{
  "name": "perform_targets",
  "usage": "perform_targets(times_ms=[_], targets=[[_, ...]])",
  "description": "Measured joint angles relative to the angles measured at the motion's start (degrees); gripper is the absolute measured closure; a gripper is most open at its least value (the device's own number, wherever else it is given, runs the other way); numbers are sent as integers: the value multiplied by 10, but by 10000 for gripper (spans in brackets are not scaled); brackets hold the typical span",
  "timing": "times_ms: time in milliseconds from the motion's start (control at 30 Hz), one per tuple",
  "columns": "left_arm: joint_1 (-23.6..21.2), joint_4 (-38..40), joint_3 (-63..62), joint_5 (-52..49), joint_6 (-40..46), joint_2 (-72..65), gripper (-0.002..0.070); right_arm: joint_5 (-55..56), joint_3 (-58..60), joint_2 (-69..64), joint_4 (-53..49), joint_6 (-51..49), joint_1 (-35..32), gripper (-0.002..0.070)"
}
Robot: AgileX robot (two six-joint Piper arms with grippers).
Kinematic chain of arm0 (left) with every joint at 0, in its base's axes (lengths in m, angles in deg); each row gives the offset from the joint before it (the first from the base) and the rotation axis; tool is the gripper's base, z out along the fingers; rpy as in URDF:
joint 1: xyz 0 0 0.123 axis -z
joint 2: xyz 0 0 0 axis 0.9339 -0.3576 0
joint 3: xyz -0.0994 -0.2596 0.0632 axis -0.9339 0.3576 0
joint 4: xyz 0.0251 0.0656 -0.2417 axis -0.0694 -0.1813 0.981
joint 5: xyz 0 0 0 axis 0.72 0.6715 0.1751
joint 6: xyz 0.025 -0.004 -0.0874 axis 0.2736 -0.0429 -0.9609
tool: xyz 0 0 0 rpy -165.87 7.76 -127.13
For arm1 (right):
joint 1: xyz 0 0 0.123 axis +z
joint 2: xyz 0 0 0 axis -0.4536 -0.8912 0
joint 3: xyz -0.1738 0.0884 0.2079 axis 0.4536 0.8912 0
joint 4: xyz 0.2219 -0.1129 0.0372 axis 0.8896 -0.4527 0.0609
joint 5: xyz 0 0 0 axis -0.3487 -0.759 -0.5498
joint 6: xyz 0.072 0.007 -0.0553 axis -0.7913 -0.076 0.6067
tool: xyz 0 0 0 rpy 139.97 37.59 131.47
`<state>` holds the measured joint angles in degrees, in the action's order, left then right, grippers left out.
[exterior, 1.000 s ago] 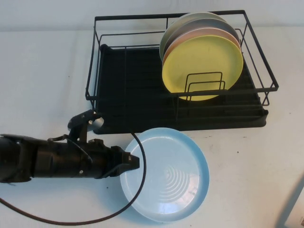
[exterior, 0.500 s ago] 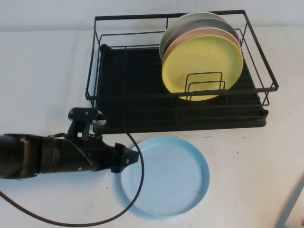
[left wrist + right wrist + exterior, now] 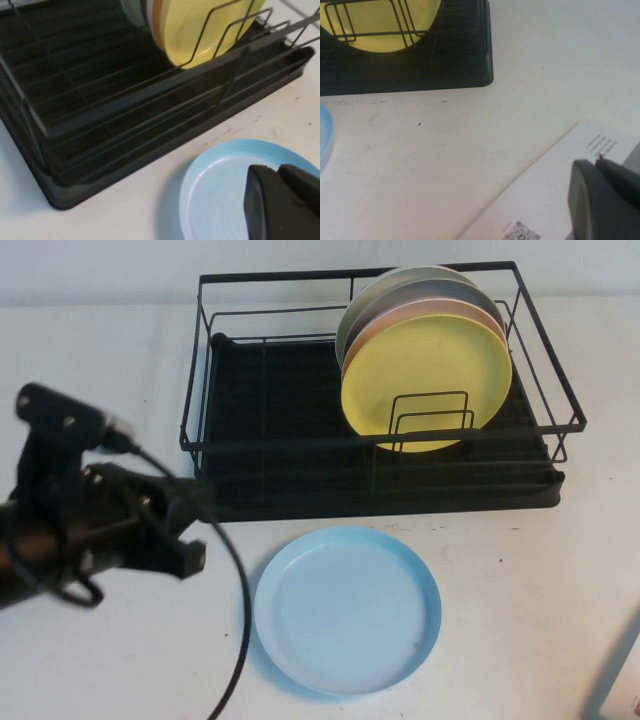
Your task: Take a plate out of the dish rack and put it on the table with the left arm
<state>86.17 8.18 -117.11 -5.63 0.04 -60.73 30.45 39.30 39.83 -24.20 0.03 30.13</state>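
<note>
We see the plate [image 3: 347,609], round, light blue, with a raised rim, lying flat and face up on the table [image 3: 520,580] at 6 o'clock of the dish rack [image 3: 280,455], near its front edge; being circular, it shows no long axis. We find the left gripper [image 3: 190,530] at 9 o'clock of the plate, clear of it, fingers closed together on nothing. The right gripper [image 3: 607,200] sits over a printed sheet [image 3: 545,200], fingers together

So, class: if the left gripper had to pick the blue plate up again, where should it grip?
Probably the raised rim of the plate on its left side, nearest the left gripper; it lies flat on the table. The right gripper is parked.
</note>
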Motion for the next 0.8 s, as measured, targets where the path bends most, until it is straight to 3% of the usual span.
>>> perform_targets(times_ms=[167,433,633,800], targets=[[0,-14,72,0,-12,122,673,0,0,0,0,0,0,694],[0,-117,137,11,-12,290,675,0,0,0,0,0,0,694],[0,-183,140,72,-32,373,675,0,0,0,0,0,0,694],[0,-197,191,164,-116,414,675,0,0,0,0,0,0,694]])
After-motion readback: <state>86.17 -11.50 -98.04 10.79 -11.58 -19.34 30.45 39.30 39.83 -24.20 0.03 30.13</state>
